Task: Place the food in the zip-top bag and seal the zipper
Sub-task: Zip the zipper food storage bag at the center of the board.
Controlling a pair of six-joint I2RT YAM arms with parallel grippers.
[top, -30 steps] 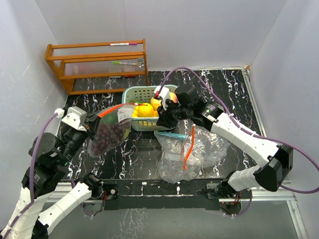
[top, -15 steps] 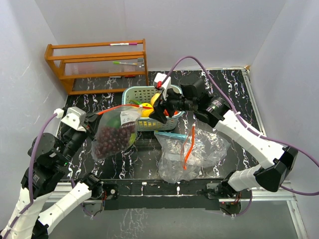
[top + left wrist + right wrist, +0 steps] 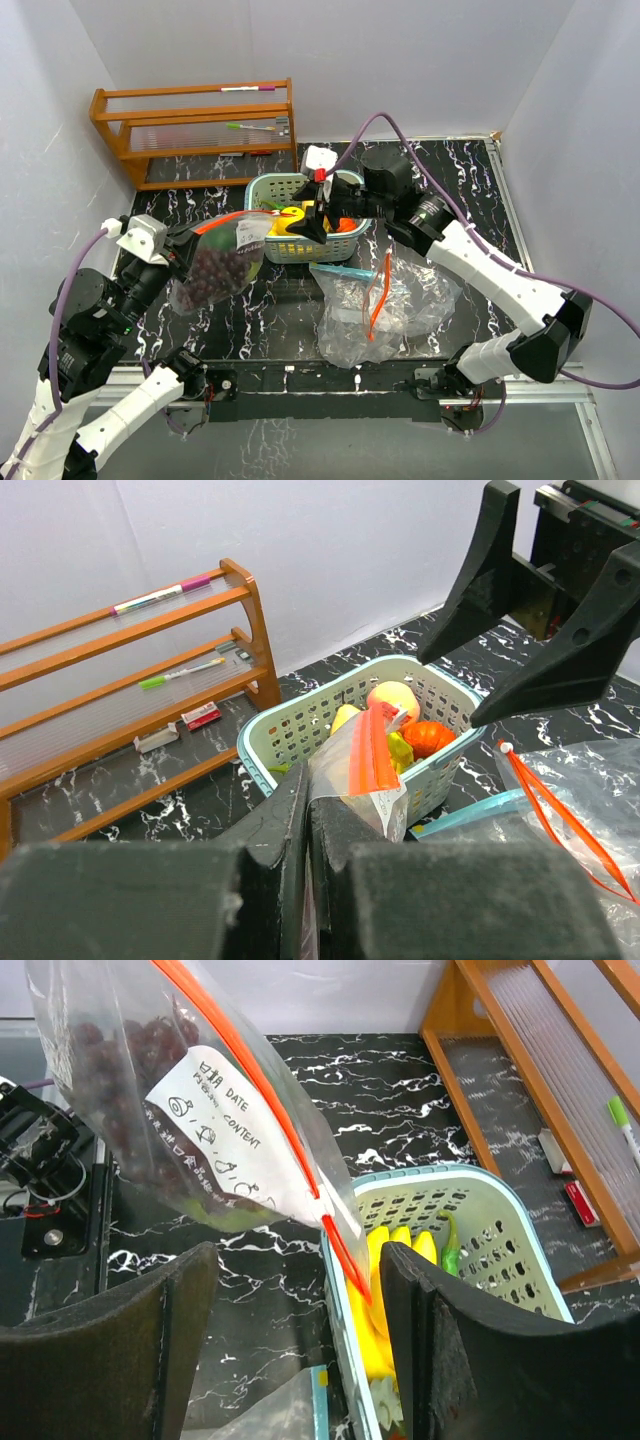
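I log: rack (image 3: 210, 150) back-left | basket (image 3: 290, 250) centre, fruit (image 3: 292, 218) in it | filled bag (image 3: 220, 265) left of basket | loose bags (image 3: 390, 300) before basket, on table (image 3: 280, 320)

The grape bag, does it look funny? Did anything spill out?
Nothing has spilled. The grape bag hangs above the table, pinched at its top edge by the left end effector, so it sags lopsided beside the basket. A second crumpled bag lies on the table.

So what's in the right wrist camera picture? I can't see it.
A clear zip-top bag with purple grapes inside hangs over the black marbled table, its orange zipper running toward a pale green basket holding yellow bananas. The right gripper is open in front.
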